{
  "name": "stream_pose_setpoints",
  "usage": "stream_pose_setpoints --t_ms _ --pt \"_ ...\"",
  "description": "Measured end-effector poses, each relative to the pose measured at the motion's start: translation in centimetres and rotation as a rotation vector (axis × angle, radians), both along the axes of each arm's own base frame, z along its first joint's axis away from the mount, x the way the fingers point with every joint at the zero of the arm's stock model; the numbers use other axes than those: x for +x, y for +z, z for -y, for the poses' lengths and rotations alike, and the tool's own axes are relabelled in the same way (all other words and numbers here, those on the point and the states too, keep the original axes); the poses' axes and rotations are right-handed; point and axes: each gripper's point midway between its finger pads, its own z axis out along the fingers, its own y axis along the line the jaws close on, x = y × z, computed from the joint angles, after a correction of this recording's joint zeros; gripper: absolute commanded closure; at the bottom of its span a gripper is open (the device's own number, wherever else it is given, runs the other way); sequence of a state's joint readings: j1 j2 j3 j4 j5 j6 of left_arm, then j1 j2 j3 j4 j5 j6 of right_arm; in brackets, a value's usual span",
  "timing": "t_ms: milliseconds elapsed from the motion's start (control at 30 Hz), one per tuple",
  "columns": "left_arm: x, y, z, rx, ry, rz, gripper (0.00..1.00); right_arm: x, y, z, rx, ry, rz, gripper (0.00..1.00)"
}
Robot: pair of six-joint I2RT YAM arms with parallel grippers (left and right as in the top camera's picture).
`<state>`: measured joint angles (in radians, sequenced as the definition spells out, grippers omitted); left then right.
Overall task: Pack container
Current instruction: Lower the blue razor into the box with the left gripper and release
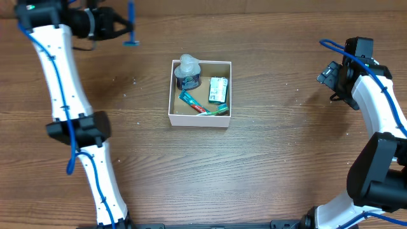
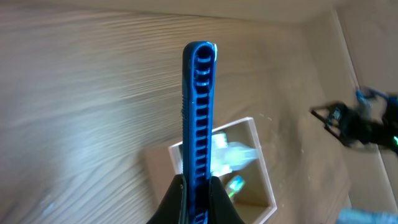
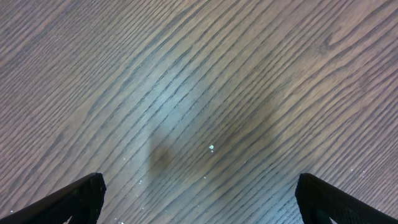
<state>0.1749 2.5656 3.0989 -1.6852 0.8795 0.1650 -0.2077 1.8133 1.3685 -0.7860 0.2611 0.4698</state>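
Container (image 1: 198, 120) mid-desk, part-filled with toiletries (image 1: 218, 89); left gripper (image 1: 122, 28) near far-left corner clamped on one end of blue handle (image 1: 131, 19), right gripper (image 1: 331, 79) apart, empty, by right edge; risk: narrow pinch lets handle pivot or slip, dropping outside the walls.

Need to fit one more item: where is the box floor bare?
In the box, bare floor shows at the lower-left corner, below the bottle and left of the tube, plus a narrow strip between bottle and green packet. The right side is crowded.
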Motion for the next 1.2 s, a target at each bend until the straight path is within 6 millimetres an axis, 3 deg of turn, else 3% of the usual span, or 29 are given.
stream_pose_setpoints --t_ms 67,100,267,367,400,533,667,800,933,1033,1200 --pt "-1.0 1.2 4.5 0.038 -0.100 0.054 0.96 0.0 0.0 0.0 0.000 -0.001 0.000 0.00" --pt "-2.1 1.9 8.3 0.099 -0.179 0.096 0.96 0.0 0.0 0.0 0.000 0.000 0.000 0.00" --pt "-6.3 1.5 18.8 0.402 -0.366 0.212 0.96 0.0 0.0 0.0 0.000 -0.001 0.001 0.00" --pt "-8.1 -0.3 22.2 0.590 -0.432 0.242 0.96 0.0 0.0 0.0 0.000 0.000 0.000 0.00" --pt "-8.2 -0.9 22.3 0.621 -0.439 0.237 0.96 0.0 0.0 0.0 0.000 0.000 0.000 0.00" --pt "-8.2 -6.3 20.3 0.815 -0.463 0.089 0.96 0.0 0.0 0.0 0.000 0.000 0.000 0.00" --pt "-9.7 -11.7 18.4 0.910 -0.532 -0.095 0.96 0.0 0.0 0.0 0.000 0.000 0.000 0.00" --pt "-10.9 -13.3 18.6 0.891 -0.617 -0.137 0.96 0.0 0.0 0.0 0.000 -0.001 0.000 0.00" --pt "-11.0 -13.3 18.9 0.884 -0.711 -0.091 0.96 0.0 0.0 0.0 0.000 0.000 0.000 0.00" --pt "-11.0 -13.3 18.8 0.900 -0.878 0.006 0.95 0.0 0.0 0.0 0.000 -0.001 0.000 0.00" --pt "-10.5 -13.3 17.9 0.915 -1.083 0.132 0.79 0.0 0.0 0.0 0.000 -0.001 0.000 0.00"
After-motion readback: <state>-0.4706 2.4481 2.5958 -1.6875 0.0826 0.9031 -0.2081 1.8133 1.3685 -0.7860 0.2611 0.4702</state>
